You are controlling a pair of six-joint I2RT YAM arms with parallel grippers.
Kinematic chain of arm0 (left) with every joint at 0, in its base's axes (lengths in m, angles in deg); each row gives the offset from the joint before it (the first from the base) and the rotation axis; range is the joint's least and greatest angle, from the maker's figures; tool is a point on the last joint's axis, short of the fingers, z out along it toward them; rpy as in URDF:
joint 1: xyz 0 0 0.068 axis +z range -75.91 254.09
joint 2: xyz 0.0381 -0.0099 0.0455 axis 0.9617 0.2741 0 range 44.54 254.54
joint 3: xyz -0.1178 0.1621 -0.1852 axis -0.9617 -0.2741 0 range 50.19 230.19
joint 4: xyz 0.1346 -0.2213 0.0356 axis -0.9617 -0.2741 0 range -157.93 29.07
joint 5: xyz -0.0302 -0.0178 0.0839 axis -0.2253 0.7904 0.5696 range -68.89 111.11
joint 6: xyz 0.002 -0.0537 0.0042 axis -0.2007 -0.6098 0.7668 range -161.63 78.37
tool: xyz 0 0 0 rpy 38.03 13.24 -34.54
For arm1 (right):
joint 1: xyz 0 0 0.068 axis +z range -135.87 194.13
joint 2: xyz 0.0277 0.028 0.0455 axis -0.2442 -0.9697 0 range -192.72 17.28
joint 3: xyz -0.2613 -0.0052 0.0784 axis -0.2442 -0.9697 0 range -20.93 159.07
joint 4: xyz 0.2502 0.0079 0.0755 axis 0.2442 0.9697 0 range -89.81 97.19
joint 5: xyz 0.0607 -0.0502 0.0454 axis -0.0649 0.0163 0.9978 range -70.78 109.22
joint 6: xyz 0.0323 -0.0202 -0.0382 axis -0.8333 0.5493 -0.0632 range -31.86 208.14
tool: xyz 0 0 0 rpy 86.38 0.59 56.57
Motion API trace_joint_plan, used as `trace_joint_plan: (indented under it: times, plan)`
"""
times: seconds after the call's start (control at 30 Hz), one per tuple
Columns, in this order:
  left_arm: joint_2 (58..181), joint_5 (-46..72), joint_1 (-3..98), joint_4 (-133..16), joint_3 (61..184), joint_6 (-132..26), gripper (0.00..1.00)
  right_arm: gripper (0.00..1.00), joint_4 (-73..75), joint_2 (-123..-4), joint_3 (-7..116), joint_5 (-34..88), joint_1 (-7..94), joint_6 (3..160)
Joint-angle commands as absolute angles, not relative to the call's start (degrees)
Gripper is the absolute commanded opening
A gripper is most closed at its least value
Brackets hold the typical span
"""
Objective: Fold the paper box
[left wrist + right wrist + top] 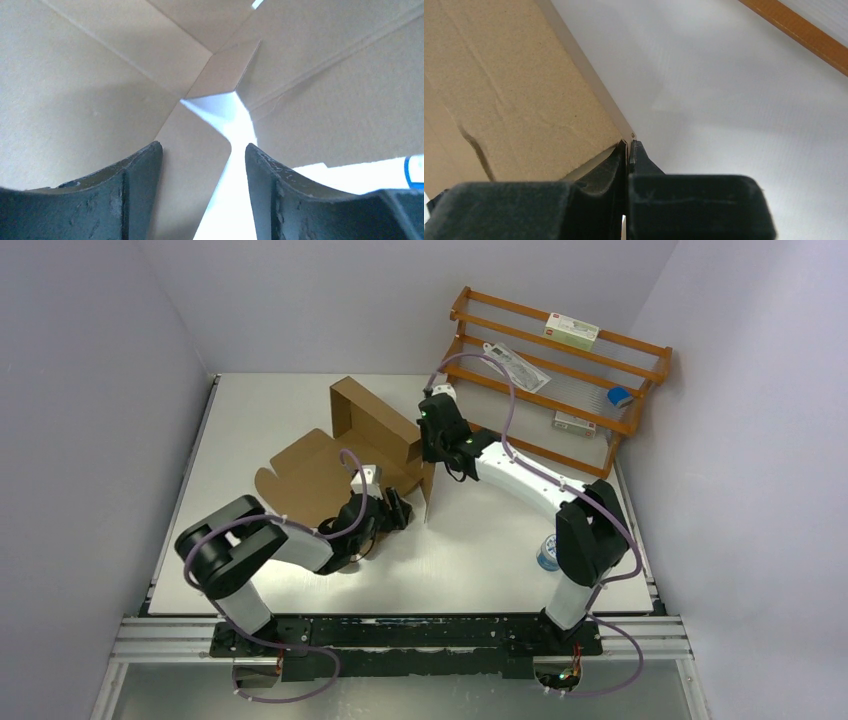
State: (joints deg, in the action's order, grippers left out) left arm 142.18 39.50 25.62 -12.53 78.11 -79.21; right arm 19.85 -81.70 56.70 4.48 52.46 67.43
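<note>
**Right gripper** (629, 145): the jaws are pressed together on the top edge of an upright cardboard wall. The pinch appears meant to hold that panel standing on its crease. Past the fingertips lie bare white surface and one rail of the orange wooden rack (799, 29). **Left gripper** (202, 147): the jaws stand well apart and grip nothing. Its fingers (145, 185) straddle the free edge of a small corner flap, with a strip of white surface showing between them. This pose would suit either nudging the flap inward or closing on it, and which is intended cannot be told. **Paper box** (310, 470): a brown die-cut sheet, partly erected, resting on the table (480, 560) to the left of the rack and nearer the arm bases than the rack is. The wall facing the rack and the adjoining rear wall stand upright. The portion farthest from the rack, with its rounded tabs, lies flat. The right arm reaches the box from the rack side, and the left arm works at the front corner close to the right gripper. One hand thus seems to act as a clamp while the other is free to tuck. By this reading, folding is roughly midway, with the flat tabbed portion not yet raised.
</note>
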Motion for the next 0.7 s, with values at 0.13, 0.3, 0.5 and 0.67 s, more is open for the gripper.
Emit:
trace_joint_plan:
  times: [0.13, 0.3, 0.5, 0.67]
  plan:
    - [138.43, 37.92, 25.67, -24.93, 74.52, -75.57, 0.59, 0.0, 18.61, -82.96, 59.08, 6.47, 52.38, 69.65]
    - [140.77, 34.0, 25.22, -24.69, 74.44, -77.4, 0.46, 0.0, 20.56, -83.71, 61.21, 6.48, 52.28, 67.17]
    - [144.04, 29.62, 22.61, -20.36, 74.85, -81.12, 0.34, 0.0, 24.43, -85.41, 64.87, 4.08, 52.21, 63.04]
    - [145.84, 25.99, 19.9, -15.01, 75.33, -84.75, 0.31, 0.0, 23.89, -85.2, 63.54, 1.2, 51.74, 60.48]
